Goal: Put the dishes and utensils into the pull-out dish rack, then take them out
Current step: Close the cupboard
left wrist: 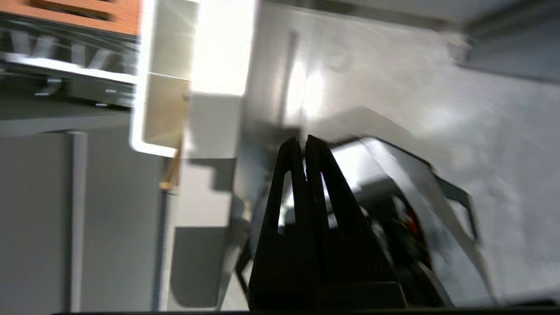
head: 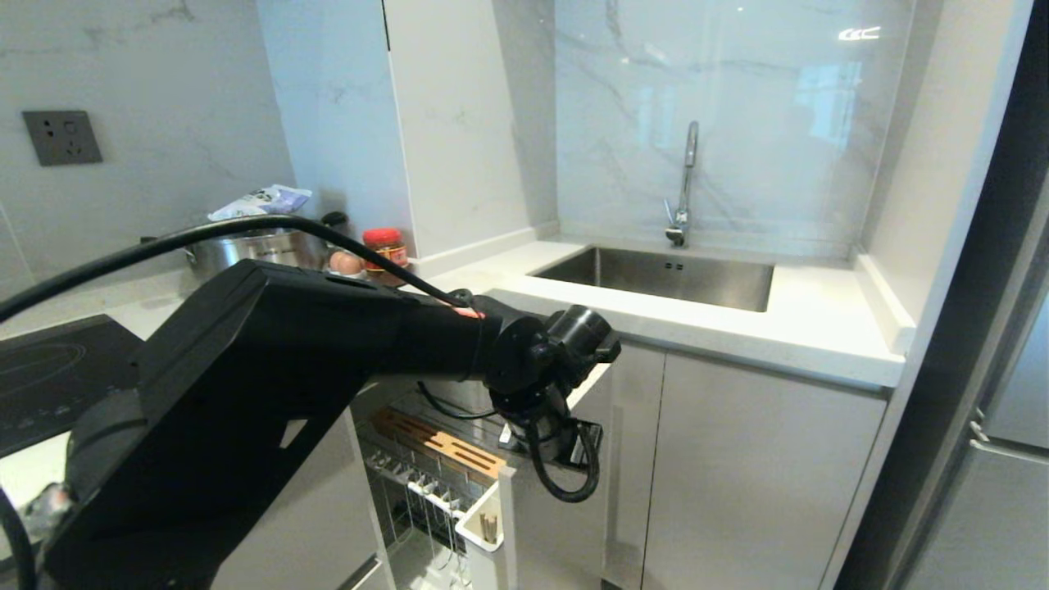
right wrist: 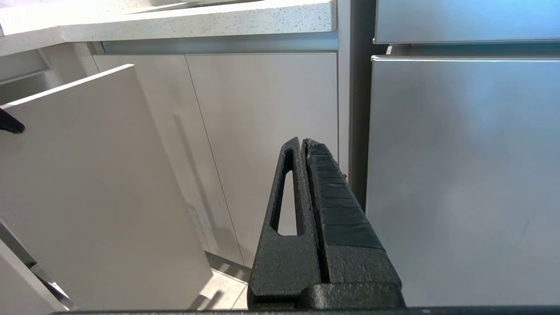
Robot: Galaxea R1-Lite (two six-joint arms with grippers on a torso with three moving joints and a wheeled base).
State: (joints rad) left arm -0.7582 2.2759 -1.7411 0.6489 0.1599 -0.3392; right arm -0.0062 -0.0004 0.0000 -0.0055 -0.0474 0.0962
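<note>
Your left gripper [left wrist: 304, 142] has its fingers pressed together on nothing, just beside the pull-out dish rack [head: 434, 479], which stands drawn out of the cabinet. Chopsticks [head: 489, 524] stand in its white cutlery cup [head: 479, 524]. Your right gripper [right wrist: 303, 144], fingers together and empty, is parked beside the rack's front panel.

Left arm [head: 270, 385] hides part of rack [head: 434, 459] and part of pot [head: 246, 250] behind it. Left gripper's fingertips out of sight behind wrist in head view. Cup [head: 485, 524] contents beside rack's wooden strip [head: 438, 442] are chopsticks. Left wrist view smeared; shiny shape beyond left gripper [left wrist: 305, 142] unreadable.
</note>
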